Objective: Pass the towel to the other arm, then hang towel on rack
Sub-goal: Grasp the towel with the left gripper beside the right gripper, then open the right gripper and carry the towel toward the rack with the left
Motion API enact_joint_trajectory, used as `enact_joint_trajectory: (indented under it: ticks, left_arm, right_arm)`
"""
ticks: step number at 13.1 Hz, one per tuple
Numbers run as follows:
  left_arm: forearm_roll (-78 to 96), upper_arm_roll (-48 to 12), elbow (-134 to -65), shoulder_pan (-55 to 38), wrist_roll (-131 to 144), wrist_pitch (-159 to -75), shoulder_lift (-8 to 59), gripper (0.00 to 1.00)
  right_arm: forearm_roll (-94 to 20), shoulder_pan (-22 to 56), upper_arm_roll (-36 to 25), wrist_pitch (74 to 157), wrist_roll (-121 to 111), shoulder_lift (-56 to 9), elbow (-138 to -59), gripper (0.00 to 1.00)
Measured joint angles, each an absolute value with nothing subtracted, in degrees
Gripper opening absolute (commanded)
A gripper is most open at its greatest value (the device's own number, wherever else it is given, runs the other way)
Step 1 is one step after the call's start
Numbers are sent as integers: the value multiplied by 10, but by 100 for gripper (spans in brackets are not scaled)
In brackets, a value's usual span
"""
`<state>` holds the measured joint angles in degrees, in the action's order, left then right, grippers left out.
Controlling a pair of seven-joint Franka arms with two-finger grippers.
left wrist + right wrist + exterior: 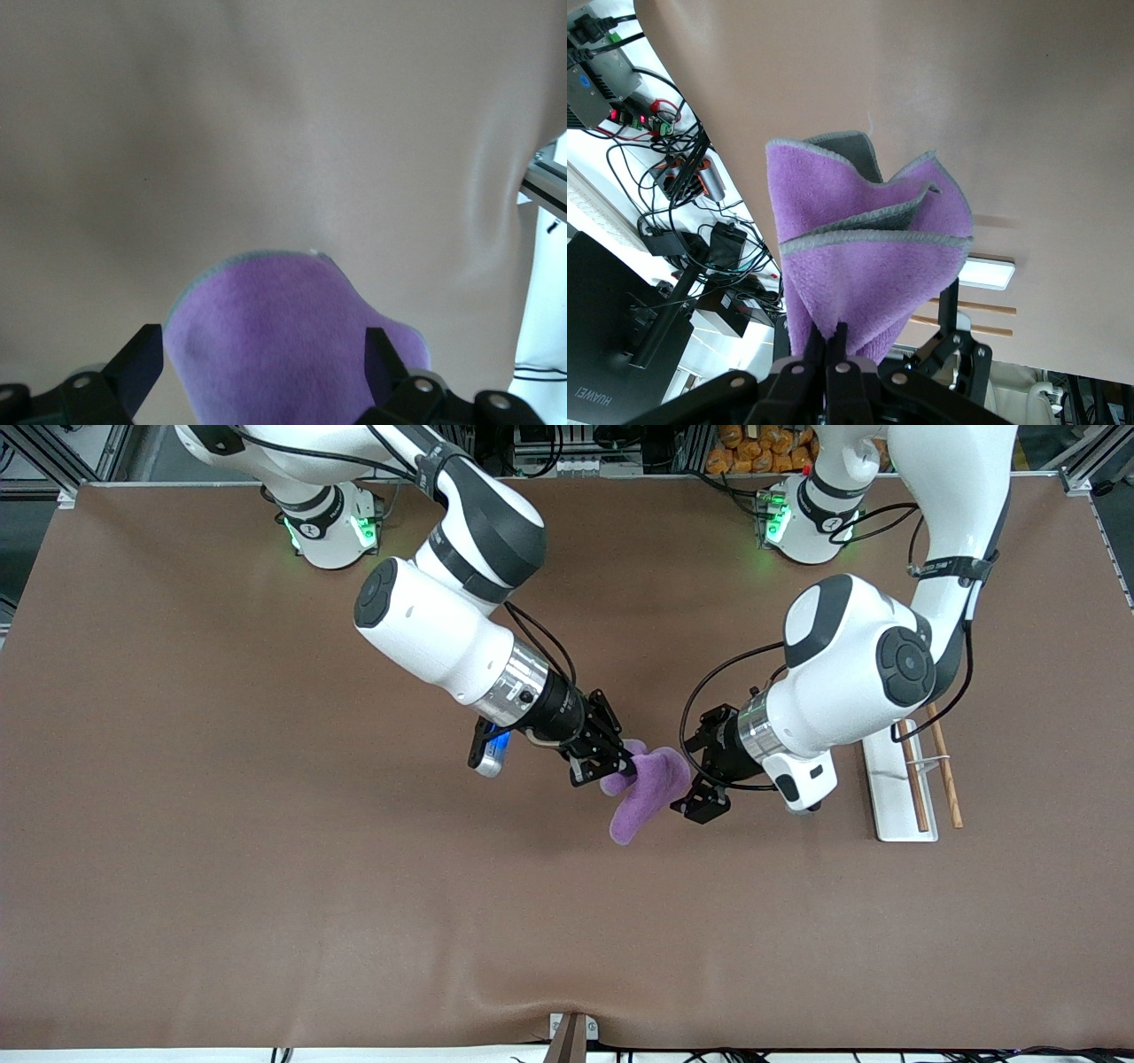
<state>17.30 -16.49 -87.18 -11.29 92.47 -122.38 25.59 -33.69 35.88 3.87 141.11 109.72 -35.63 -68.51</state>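
Right gripper is up in the air over the middle of the table. Its two fingers are pinched tight on one corner of the towel. From that pinch the purple cloth hangs in soft folds, and it does not touch the table.

Left gripper is right beside the towel, on the side toward the left arm's end of the table. Its fingers are spread wide apart. In the left wrist view the towel sits between the two fingers, but they are not squeezing it.

Both big white arms lean in toward each other over the brown table, so the two grippers almost meet at the towel.

Next comes the rack. It sits on the table toward the left arm's end, partly under the left arm. It has a white flat base and two thin brown rods side by side, joined by a thin wire. No cloth is on the rods. In the right wrist view the rack shows past the towel, well apart from it.
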Motion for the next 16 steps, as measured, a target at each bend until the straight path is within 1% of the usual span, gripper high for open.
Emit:
enact_joint_trajectory:
  ticks: [2, 6, 8, 10, 11, 12, 13, 16]
  left_arm:
    - [173, -165, -872, -113, 925, -1224, 264, 98]
    - [173, -165, -872, -113, 924, -1224, 276, 80]
    - [173, -165, -872, -113, 924, -1224, 280, 62]
    - [173, -165, -872, -113, 924, -1224, 282, 46]
    - [173, -164, -872, -112, 923, -1224, 282, 35]
    - [173, -164, -872, -112, 923, -1224, 282, 20]
    - [173, -163, -872, -111, 921, -1224, 282, 1]
    - [173, -163, -872, -108, 910, -1224, 282, 0]
  right_arm:
    - [-337, 359, 39, 1411, 1097, -356, -685, 0]
    - [-337, 359, 39, 1412, 1097, -356, -685, 0]
    - [-337, 359, 39, 1412, 1097, -356, -685, 0]
    - [-337, 359, 39, 1412, 1097, -356, -685, 0]
    - [-337, 359, 39, 1412, 1097, -356, -685, 0]
    - [-337, 359, 39, 1412, 1097, -356, -685, 0]
    - [-337, 359, 39, 1412, 1097, -356, -685, 0]
    - [-337, 359, 39, 1412, 1097, -356, -685, 0]
